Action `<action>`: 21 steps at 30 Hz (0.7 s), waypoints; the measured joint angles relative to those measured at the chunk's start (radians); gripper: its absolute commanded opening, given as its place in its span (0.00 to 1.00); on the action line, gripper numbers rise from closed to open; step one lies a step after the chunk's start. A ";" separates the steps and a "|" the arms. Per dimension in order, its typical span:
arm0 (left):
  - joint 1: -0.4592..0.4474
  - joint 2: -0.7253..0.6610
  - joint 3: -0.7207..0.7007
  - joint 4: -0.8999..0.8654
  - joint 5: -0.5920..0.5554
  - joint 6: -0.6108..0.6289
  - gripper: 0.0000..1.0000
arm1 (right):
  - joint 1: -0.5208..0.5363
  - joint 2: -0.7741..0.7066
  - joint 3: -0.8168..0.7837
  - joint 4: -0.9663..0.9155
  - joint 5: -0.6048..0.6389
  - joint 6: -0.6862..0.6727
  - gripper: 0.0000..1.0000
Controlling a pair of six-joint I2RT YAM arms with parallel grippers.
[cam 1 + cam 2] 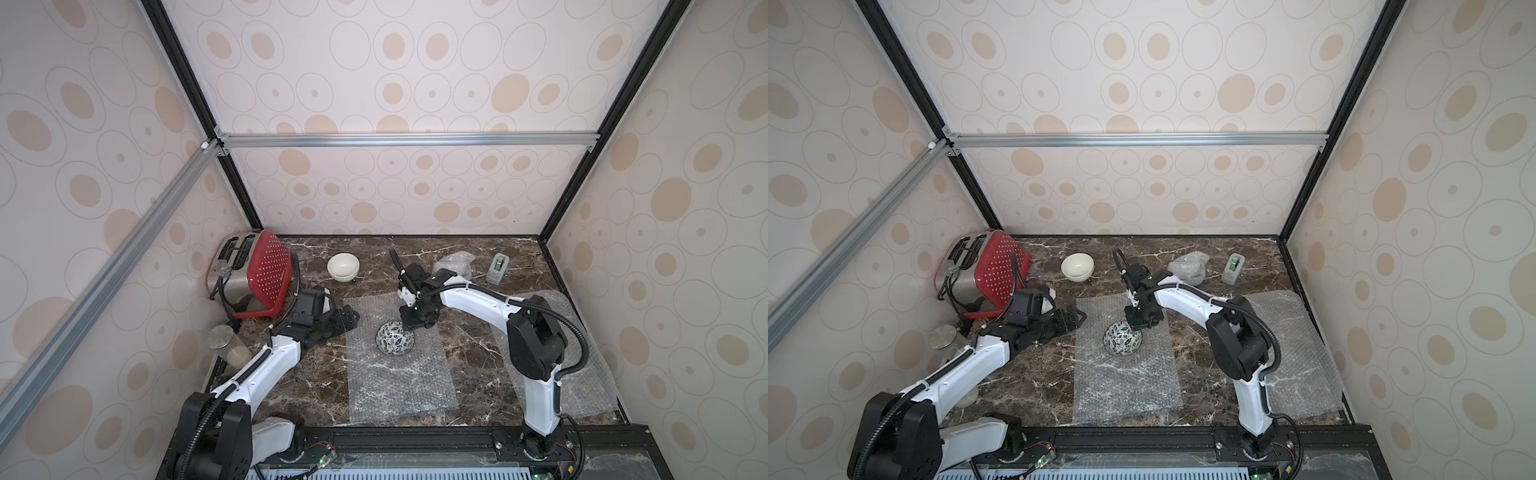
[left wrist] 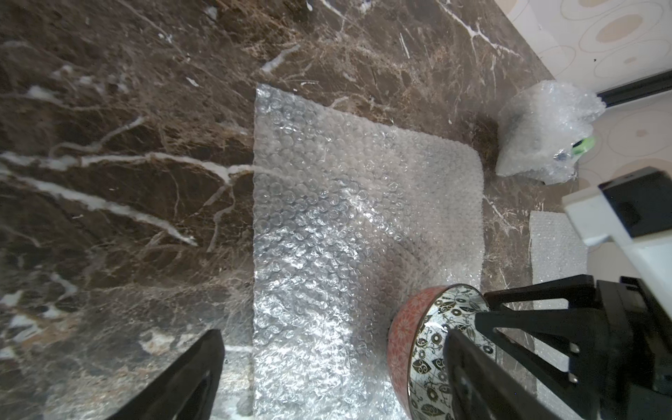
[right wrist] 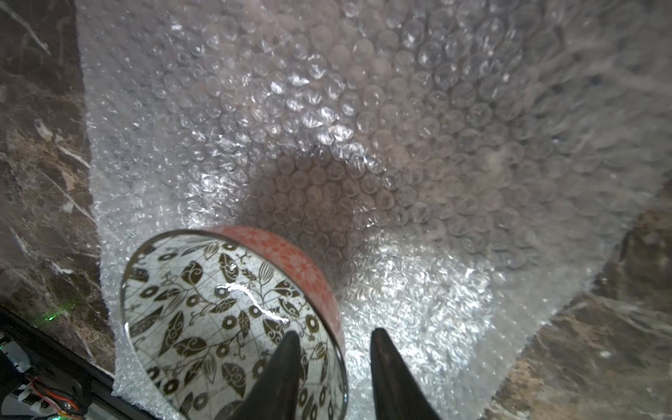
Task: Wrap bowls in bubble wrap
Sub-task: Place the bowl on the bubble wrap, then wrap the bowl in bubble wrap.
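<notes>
While flat, 2 sheets (image 1: 399,386) (image 1: 590,382); 2 unwrpd bowls (image 1: 343,267) (image 1: 395,339)

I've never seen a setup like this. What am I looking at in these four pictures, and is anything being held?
Two robot arms, the left arm and the right arm, stand at the near edge of a marble table. Two pictures look down from overhead and are almost the same. The other two come from a camera on each arm's wrist.

On the table lie:
- a flat bubble wrap sheet with a patterned bowl on it
- a second sheet under the right arm
- a cream bowl
- a crumpled bundle of wrap
- a red toaster
- a tape dispenser
- a jar

The right arm's jaws straddle the patterned bowl's rim, one inside and one outside, parted and not clamping it. The left arm's jaws stand wide open near the sheet's edge. Nothing is held.
</notes>
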 measured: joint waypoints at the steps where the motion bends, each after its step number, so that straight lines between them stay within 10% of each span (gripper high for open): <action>1: 0.000 -0.004 0.000 0.000 0.006 0.001 0.92 | -0.007 -0.018 0.000 -0.001 0.000 0.000 0.38; 21: -0.084 -0.040 -0.056 -0.018 0.069 0.011 0.90 | -0.218 0.196 0.169 0.082 0.149 0.043 0.47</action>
